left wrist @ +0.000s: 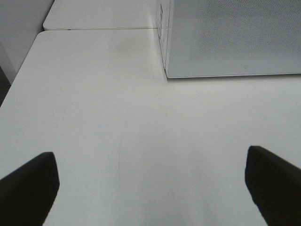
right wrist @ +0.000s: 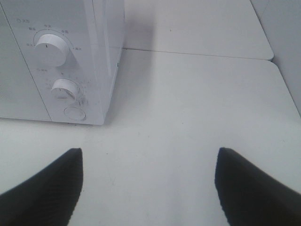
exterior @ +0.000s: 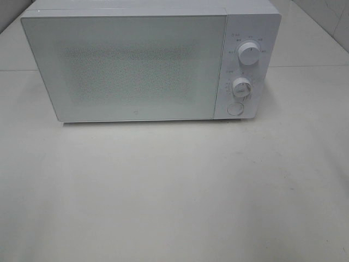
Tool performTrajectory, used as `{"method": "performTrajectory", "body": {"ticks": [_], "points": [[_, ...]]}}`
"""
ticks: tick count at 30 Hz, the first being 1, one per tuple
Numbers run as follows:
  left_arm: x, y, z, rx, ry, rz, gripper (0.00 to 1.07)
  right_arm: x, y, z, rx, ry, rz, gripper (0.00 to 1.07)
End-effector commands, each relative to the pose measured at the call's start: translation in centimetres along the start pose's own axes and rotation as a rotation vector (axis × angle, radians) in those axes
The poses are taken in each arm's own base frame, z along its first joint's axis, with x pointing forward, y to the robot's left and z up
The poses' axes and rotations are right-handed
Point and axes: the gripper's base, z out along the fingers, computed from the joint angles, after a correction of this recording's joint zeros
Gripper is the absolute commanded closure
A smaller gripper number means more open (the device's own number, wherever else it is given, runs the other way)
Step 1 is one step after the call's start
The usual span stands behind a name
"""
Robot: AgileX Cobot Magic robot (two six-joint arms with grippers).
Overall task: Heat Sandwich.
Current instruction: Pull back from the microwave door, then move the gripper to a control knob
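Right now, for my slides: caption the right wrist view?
Open right pincer above the white table, beside the microwave's two dials.

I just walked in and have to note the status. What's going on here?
Nothing is being handled. A white microwave sits on the white table with its door shut. Its two dials and round button are untouched. The left claw and the right claw both hang open and empty over the tabletop, one near each front corner of the microwave. No sandwich shows in any view, so heating has not visibly begun.
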Motion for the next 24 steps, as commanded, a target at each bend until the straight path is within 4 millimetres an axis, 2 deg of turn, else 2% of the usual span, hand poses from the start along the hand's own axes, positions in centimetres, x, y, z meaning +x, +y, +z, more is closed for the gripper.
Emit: {"method": "performTrajectory", "body": {"ticks": [1,16,24], "points": [[0.2,0.0,-0.3,-0.003,-0.023,-0.005,0.03,-0.6,0.0,1.1,-0.002,-0.041,0.01,0.31],[0.2,0.0,-0.3,-0.003,-0.023,-0.005,0.03,-1.8,0.4,5.9,-0.032,-0.2,0.011,0.31],[0.2,0.0,-0.3,-0.003,-0.023,-0.005,0.03,0.7,0.8,7.7,-0.053,-0.338,0.023,0.31]]}}
